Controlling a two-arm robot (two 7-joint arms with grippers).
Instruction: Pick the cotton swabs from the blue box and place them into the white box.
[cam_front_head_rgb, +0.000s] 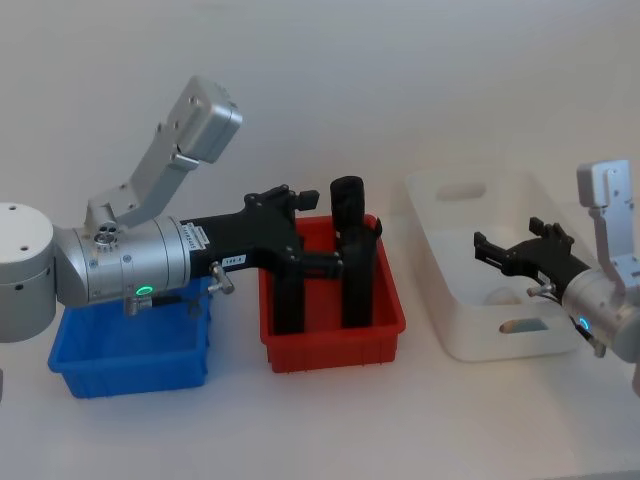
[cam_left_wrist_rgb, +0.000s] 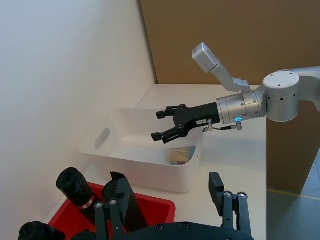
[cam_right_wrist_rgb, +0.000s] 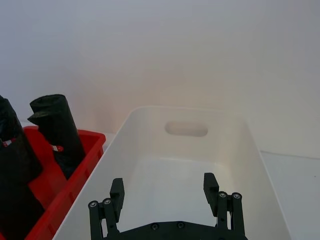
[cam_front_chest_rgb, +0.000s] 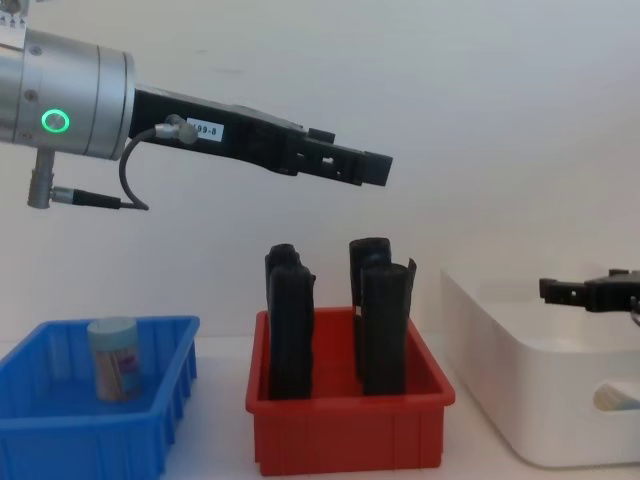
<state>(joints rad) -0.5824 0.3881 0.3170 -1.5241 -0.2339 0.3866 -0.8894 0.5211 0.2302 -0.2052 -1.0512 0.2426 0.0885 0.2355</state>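
Head view: left claw (cam_front_head_rgb: 325, 232), right claw (cam_front_head_rgb: 507, 236) open, empty; cotton swabs (cam_left_wrist_rgb: 180, 155) seemingly beneath right.

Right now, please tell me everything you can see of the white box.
The white box is a large, smooth tub, plastic by its look, with rounded corners and an oval handle cut-out in each end wall. It stands upright on the table, right of the red bin, a gap between them. One jar of cotton swabs lies on its floor. The right gripper hovers over it, jaws open and empty, not touching it.
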